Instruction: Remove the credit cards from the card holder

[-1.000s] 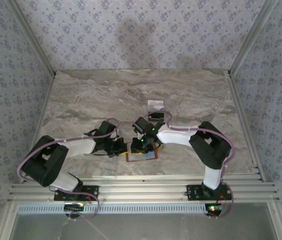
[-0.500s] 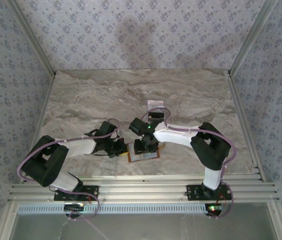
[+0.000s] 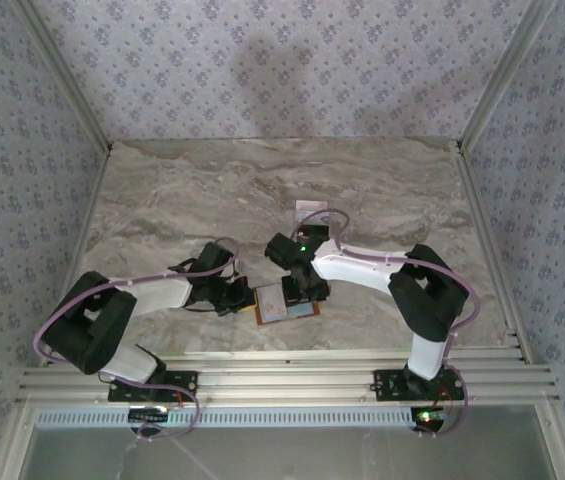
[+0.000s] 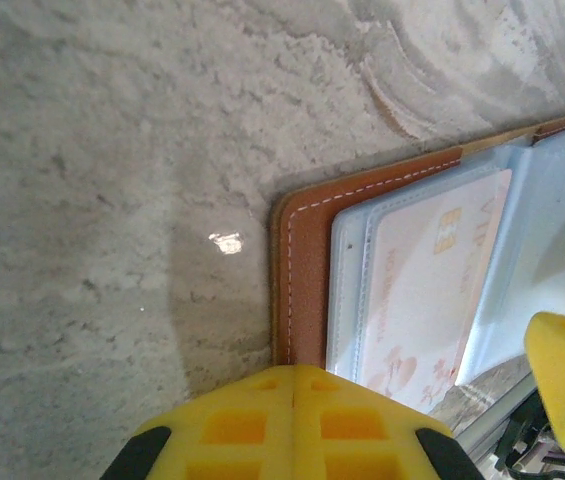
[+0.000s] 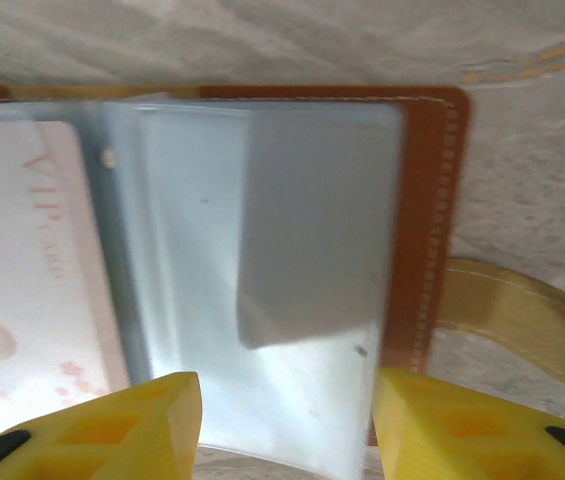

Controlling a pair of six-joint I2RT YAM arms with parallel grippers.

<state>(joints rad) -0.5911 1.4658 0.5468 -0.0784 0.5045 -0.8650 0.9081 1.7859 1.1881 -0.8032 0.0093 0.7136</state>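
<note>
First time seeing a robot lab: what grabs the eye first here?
The left arm and right arm meet over an open brown card holder near the front middle of the marble table. Close up, the right gripper, yellow-fingered, straddles its clear sleeves, one holding a pale VIP card. Another pale card lies loose farther back.

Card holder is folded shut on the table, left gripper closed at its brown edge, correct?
Not shut: the card holder lies open on the table, clear sleeves and a pale VIP card showing in the right wrist view. The left gripper is closed at its brown edge, as you said.
</note>
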